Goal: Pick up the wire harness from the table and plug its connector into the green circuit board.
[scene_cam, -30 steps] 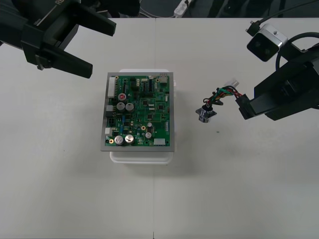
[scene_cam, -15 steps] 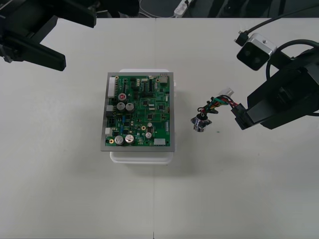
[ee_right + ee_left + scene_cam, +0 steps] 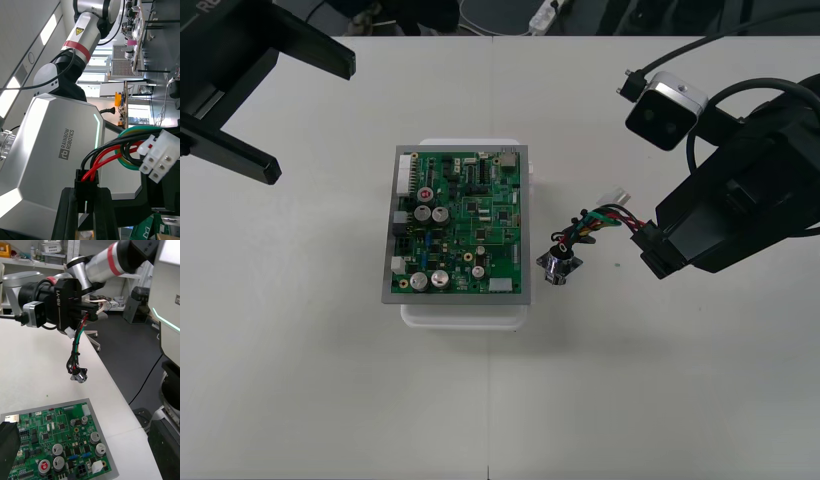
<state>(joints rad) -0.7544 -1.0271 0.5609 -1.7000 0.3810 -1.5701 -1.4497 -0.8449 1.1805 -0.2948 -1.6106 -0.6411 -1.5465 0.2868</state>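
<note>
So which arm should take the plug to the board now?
Right. The right gripper is shut on the plug, harness hanging beside the board; the left gripper stands open at the table's far corner.

right gripper [image 3: 648,250] grips harness [image 3: 595,222] | socket [image 3: 559,266] just right of board [image 3: 460,225] | left gripper [image 3: 315,118] spread wide, table's far left

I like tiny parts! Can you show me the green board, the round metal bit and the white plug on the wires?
green circuit board [image 3: 463,232]: front view, middle of its green face.
round metal socket [image 3: 559,266]: front view, its shiny body.
white connector [image 3: 159,157]: right wrist view, its face with holes.
</note>
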